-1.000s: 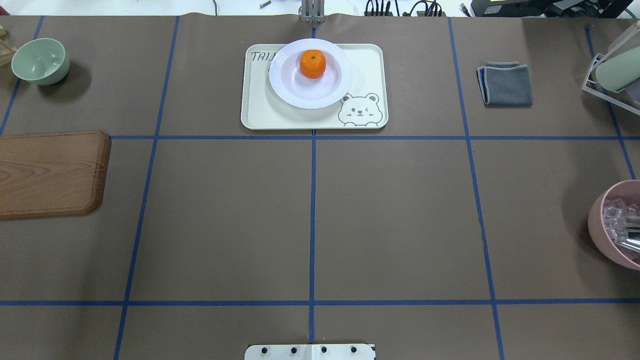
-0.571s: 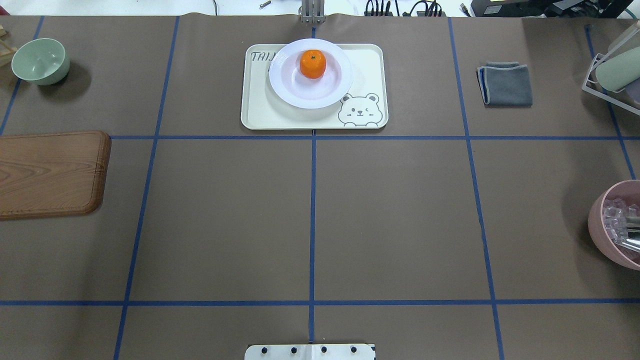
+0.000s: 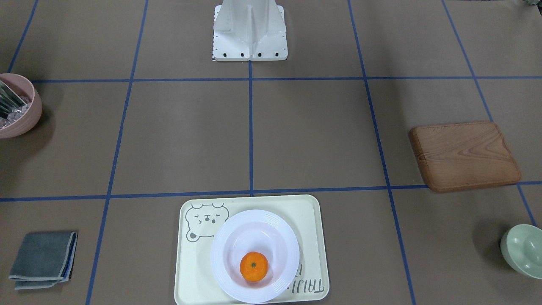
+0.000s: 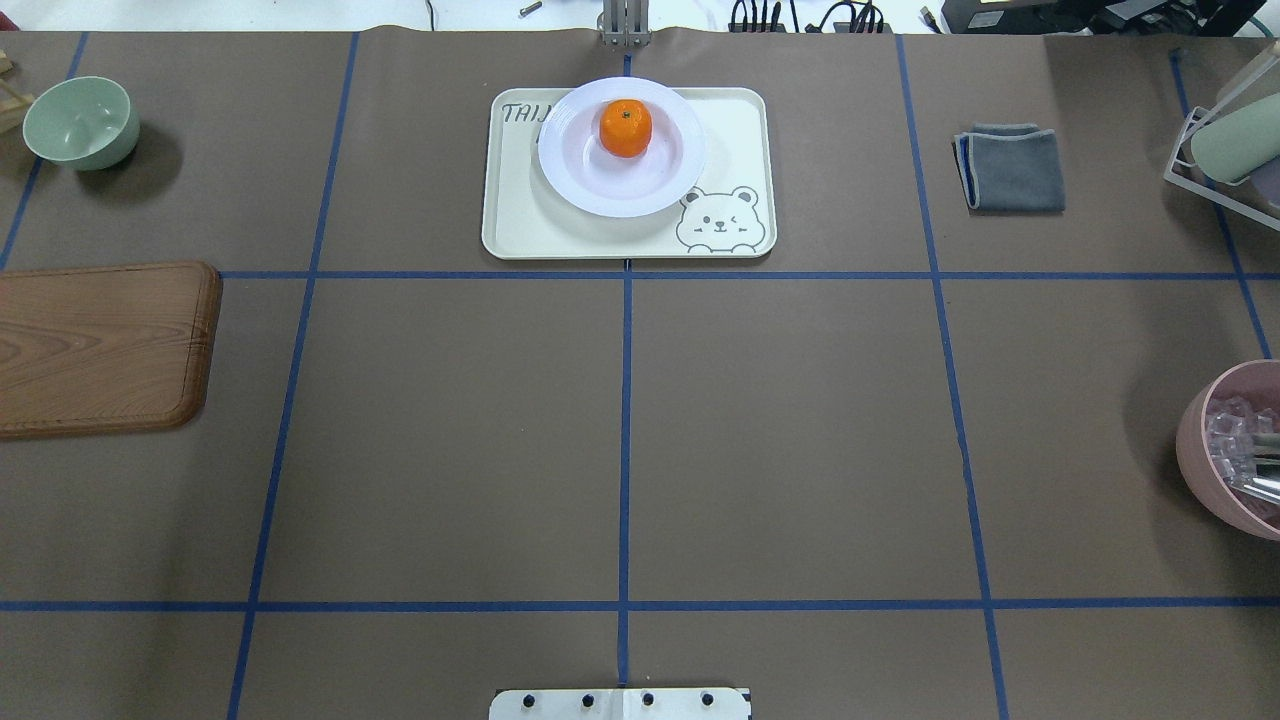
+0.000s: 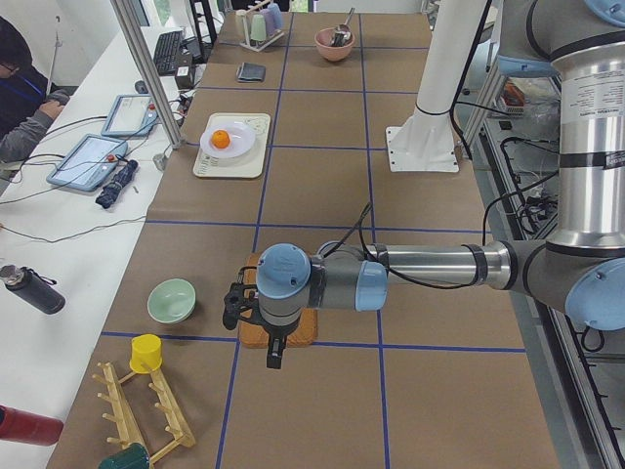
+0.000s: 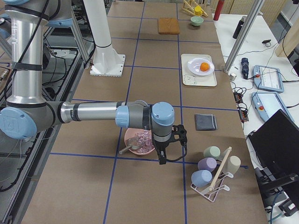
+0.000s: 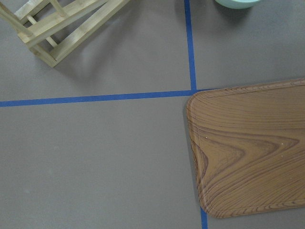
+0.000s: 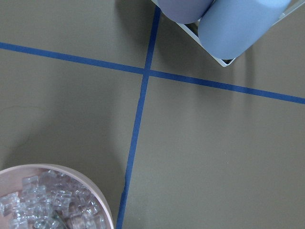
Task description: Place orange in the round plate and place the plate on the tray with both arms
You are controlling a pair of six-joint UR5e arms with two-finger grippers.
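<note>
The orange [image 4: 625,128] sits in the white round plate [image 4: 600,192], slightly toward the plate's far side. The plate rests on the cream bear tray [image 4: 520,228] at the table's far middle; the orange [image 3: 253,266] also shows in the front-facing view. Both arms appear only in the side views. The left gripper [image 5: 272,352] hangs over the wooden board at the left end, far from the tray. The right gripper [image 6: 163,157] hangs beside the pink bowl at the right end. Both are open.
A wooden board [image 4: 100,345] and a green bowl [image 4: 80,120] lie at the left. A grey cloth [image 4: 1010,168], a cup rack [image 4: 1225,150] and a pink bowl [image 4: 1235,450] of clear pieces are at the right. A person [image 5: 20,98] sits beside the table.
</note>
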